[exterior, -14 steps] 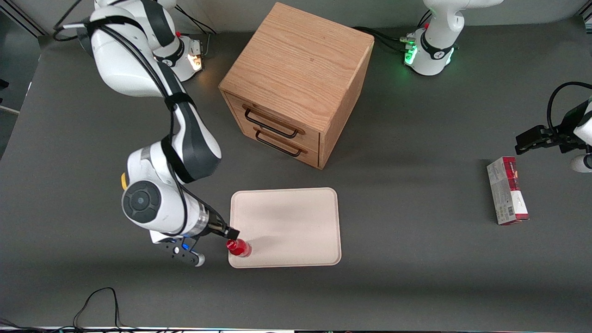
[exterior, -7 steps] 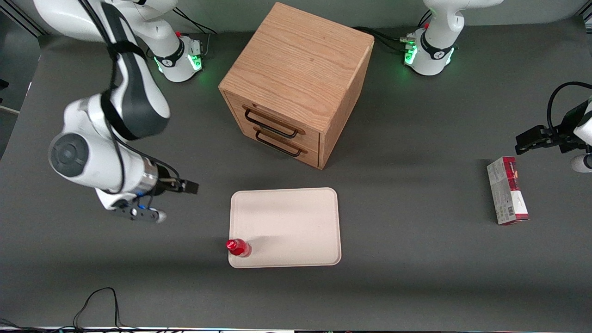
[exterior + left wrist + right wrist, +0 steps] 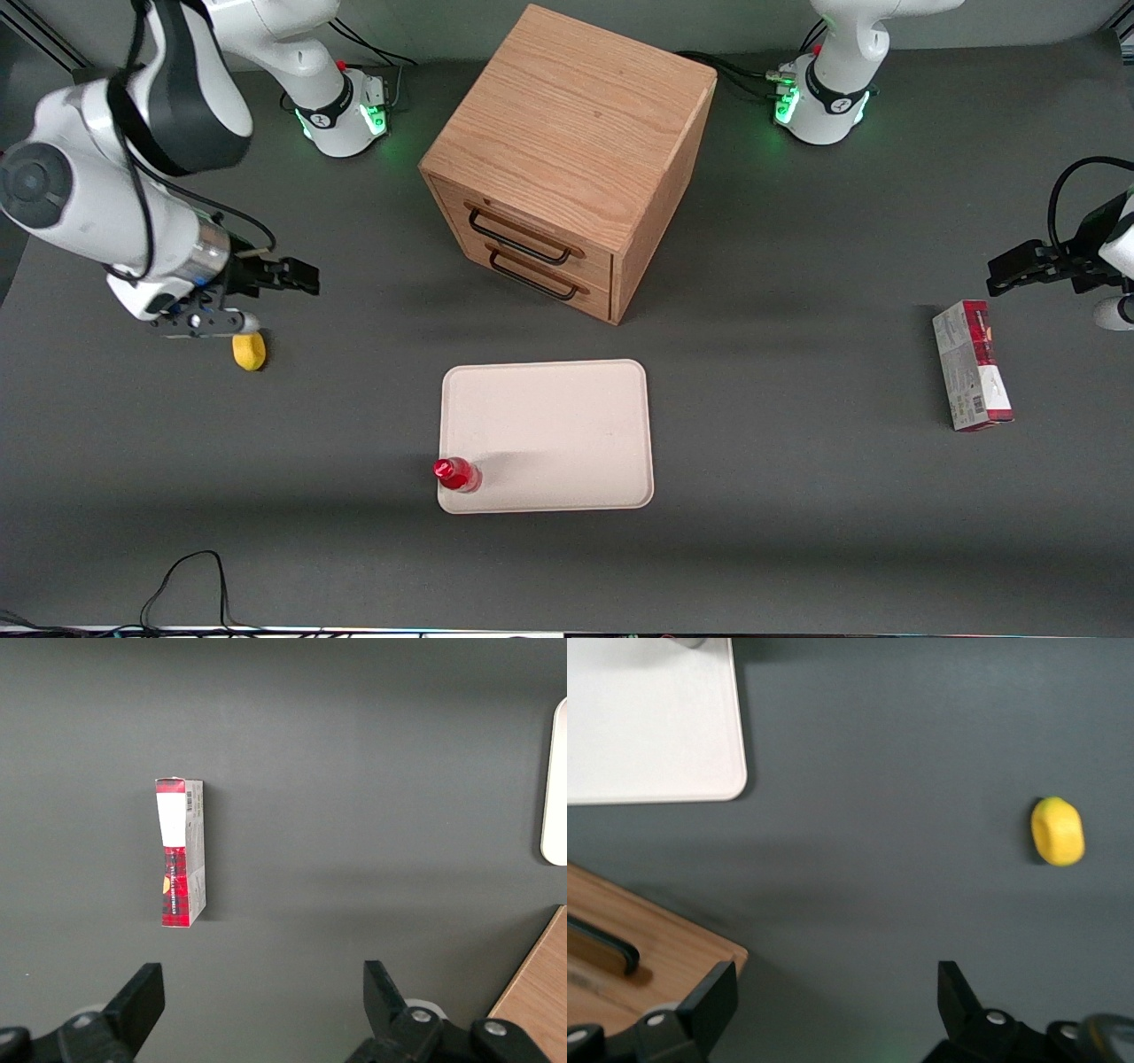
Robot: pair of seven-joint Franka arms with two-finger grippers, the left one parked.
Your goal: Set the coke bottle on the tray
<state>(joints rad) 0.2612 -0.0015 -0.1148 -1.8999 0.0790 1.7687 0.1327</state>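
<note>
Coke bottle [image 3: 457, 474] upright on tray [image 3: 558, 425] (gripper [image 3: 297, 276] empty).

The front camera looks down from high up at the whole table [image 3: 797, 496]. The right wrist camera rides above the gripper [image 3: 837, 992], whose fingers are spread, looking straight down from closer. Both see the tray [image 3: 549, 425] [image 3: 647, 735] and the yellow thing [image 3: 249, 351] [image 3: 1057, 831].

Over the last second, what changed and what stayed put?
The gripper let go of the bottle and pulled up and away toward the working arm's end of the table; it now hangs open and empty above a lemon it had been hiding. The bottle stays upright on the tray corner; drawer unit and carton unmoved.
</note>
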